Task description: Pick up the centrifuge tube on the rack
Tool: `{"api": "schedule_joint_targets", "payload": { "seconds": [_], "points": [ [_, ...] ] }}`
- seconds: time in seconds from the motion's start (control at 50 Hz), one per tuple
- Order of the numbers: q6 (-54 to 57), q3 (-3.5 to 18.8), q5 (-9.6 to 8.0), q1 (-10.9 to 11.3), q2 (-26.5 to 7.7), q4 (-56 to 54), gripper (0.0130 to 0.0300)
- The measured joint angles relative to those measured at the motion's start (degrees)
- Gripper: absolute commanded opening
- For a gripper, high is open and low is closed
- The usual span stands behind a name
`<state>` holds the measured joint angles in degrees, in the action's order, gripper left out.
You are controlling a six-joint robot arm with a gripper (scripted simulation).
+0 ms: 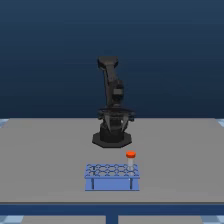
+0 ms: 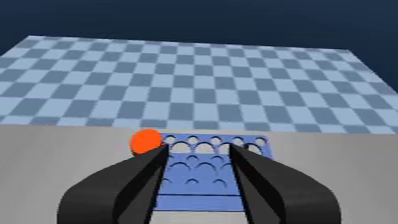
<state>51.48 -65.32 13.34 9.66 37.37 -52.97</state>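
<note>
A low blue rack (image 1: 112, 176) with a grid of round holes stands on the grey table in front of the black arm's base. The centrifuge tube (image 1: 131, 159), whitish with an orange-red cap, stands upright in a back corner hole on the exterior view's right. In the wrist view the tube's orange cap (image 2: 146, 141) shows just outside one black finger (image 2: 133, 180), with the rack (image 2: 213, 170) between and below the fingers. My gripper (image 2: 197, 150) is open and holds nothing. In the exterior view the gripper itself is hard to make out against the arm (image 1: 112, 100).
The grey table (image 1: 45, 160) spreads wide around the rack, with its front edge just below the rack in the exterior view. A blue checkered floor (image 2: 195, 80) lies beyond the table. The arm's base (image 1: 112, 136) stands behind the rack.
</note>
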Motion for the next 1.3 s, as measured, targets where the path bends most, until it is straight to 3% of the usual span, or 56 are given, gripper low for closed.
{"api": "schedule_joint_targets", "payload": {
  "seconds": [0.32,0.64,0.98,1.3],
  "points": [
    [6.3,5.1,2.42,4.4,-8.8,-10.1,0.0300],
    [12.3,10.6,3.29,7.4,-16.2,-19.3,0.0300],
    [17.2,14.2,3.28,8.8,-20.4,-25.8,0.0300],
    [18.4,15.3,3.22,9.3,-21.9,-27.3,0.0300]
  ]
}}
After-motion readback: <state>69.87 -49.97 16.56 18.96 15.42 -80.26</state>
